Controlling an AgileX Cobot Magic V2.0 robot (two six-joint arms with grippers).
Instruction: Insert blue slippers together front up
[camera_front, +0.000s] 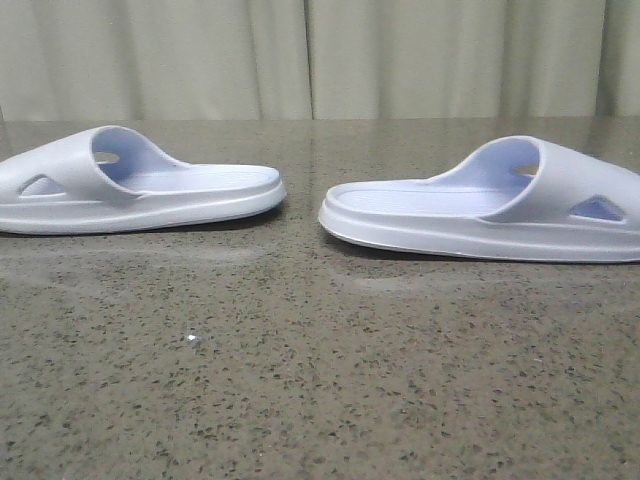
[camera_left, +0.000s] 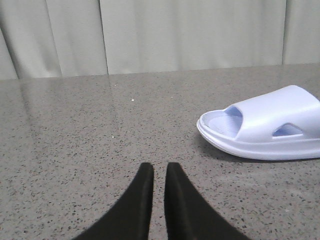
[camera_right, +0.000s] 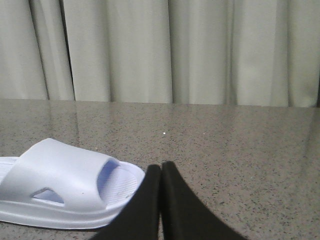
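Note:
Two pale blue slippers lie flat on the speckled grey table, soles down and heels facing each other across a small gap. The left slipper (camera_front: 130, 190) points its toe left and the right slipper (camera_front: 500, 205) points its toe right. Neither gripper shows in the front view. In the left wrist view my left gripper (camera_left: 159, 170) is low over bare table, its black fingers nearly together with nothing between them, and the right slipper (camera_left: 265, 125) is apart from it. My right gripper (camera_right: 161, 167) is shut and empty, its fingers overlapping the heel of the left slipper (camera_right: 65, 180) in that view.
The grey stone-pattern table (camera_front: 300, 380) runs back to a pale pleated curtain (camera_front: 320, 55). Nothing else stands on it.

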